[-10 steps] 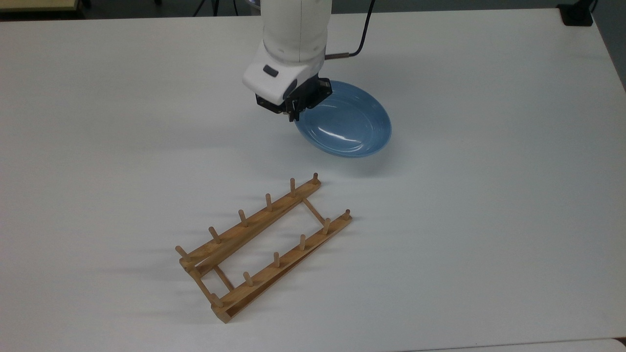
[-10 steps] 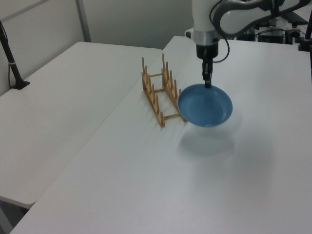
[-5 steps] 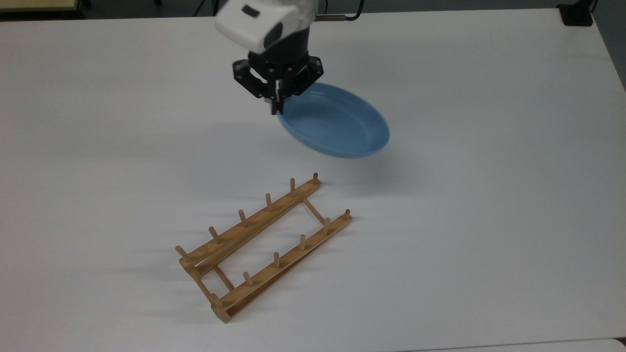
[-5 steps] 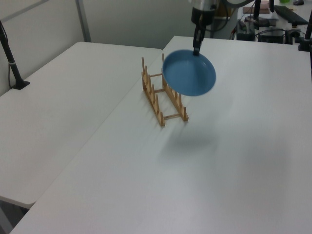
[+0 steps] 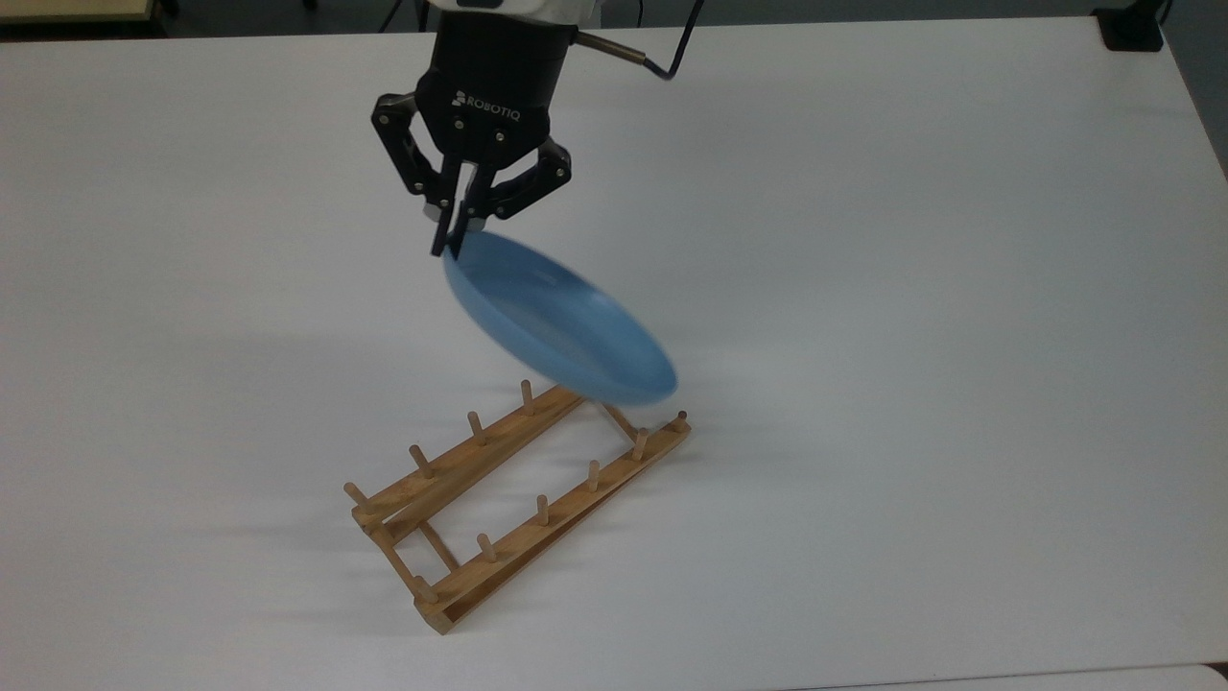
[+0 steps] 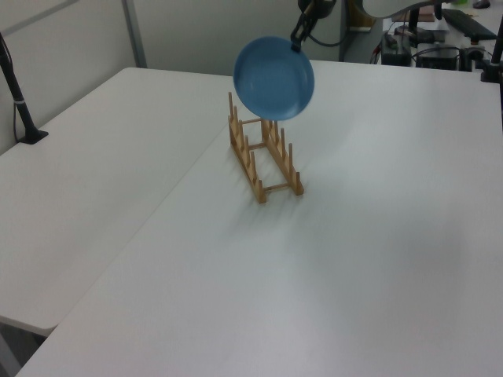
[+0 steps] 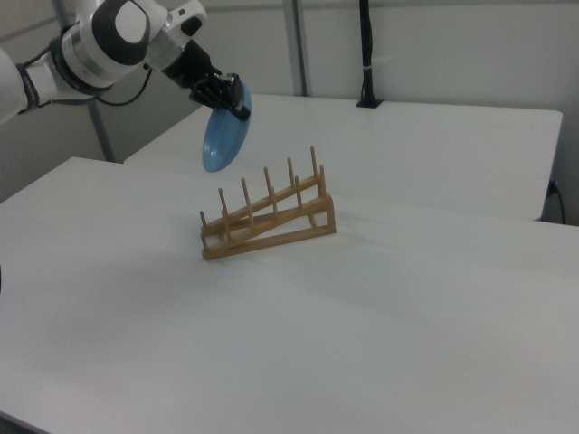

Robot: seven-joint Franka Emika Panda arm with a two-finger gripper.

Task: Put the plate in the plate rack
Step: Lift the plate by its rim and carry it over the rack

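Note:
My gripper [image 5: 451, 240] is shut on the rim of the light-blue plate [image 5: 556, 326], which hangs tilted nearly on edge in the air. In the top view the plate's lower edge covers the far end of the wooden plate rack [image 5: 499, 499]. From the left view, the plate [image 6: 273, 77] faces the camera above the rack's [image 6: 263, 157] far end, clear of the pegs, held by the gripper [image 6: 297, 43] at its upper right rim. Seen in the right view, the plate [image 7: 224, 131] floats edge-on, up and left of the rack [image 7: 267, 217], with the gripper [image 7: 237, 104] at its top.
The rack stands on a wide white table [image 5: 911, 336]. A second white table [image 6: 94, 173] adjoins it on the left view's left. A black post [image 6: 20, 102] stands at that table's far edge, and a black clamp [image 5: 1132, 29] sits at the top view's far right corner.
The arm has lifted the plate higher and carried it toward the rack. The plate has turned from lying nearly flat to standing almost on edge over the rack's far end.

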